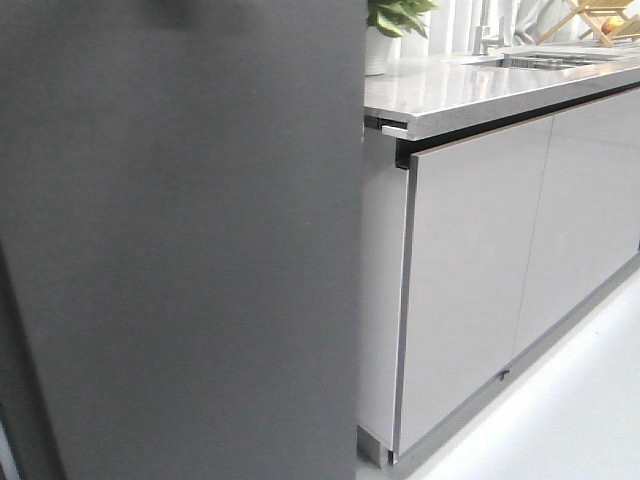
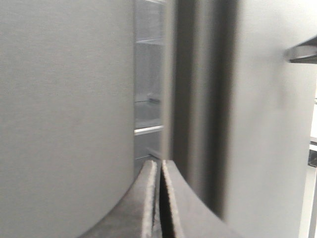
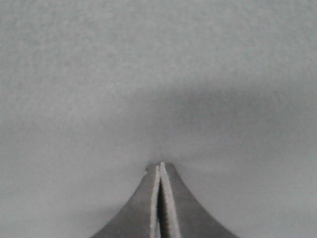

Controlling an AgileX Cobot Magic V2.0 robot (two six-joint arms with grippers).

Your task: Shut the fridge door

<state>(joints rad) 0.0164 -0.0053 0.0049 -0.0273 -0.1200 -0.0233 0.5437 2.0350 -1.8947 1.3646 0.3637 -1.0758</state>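
Up close, the fridge door [image 1: 180,240] fills the left half of the front view, its matte dark grey outer face running from top to bottom of the picture and ending in a straight vertical edge just beside the light-grey cabinet doors [image 1: 470,290]. Those glossy doors sit under a pale tabletop [image 1: 470,85] whose far edge carries a potted plant [image 1: 385,30] and a sink area with a wooden rack [image 1: 600,20]. Neither arm shows in the front view. Seen from the left wrist, the left gripper [image 2: 159,168] has its fingers pressed together with nothing between them, tips pointing at a narrow gap where fridge shelves [image 2: 147,130] show between a grey panel and a dark vertical edge. Seen from the right wrist, the right gripper [image 3: 160,168] likewise has its fingers closed and empty, tips resting against or just short of a flat grey surface; contact cannot be confirmed.
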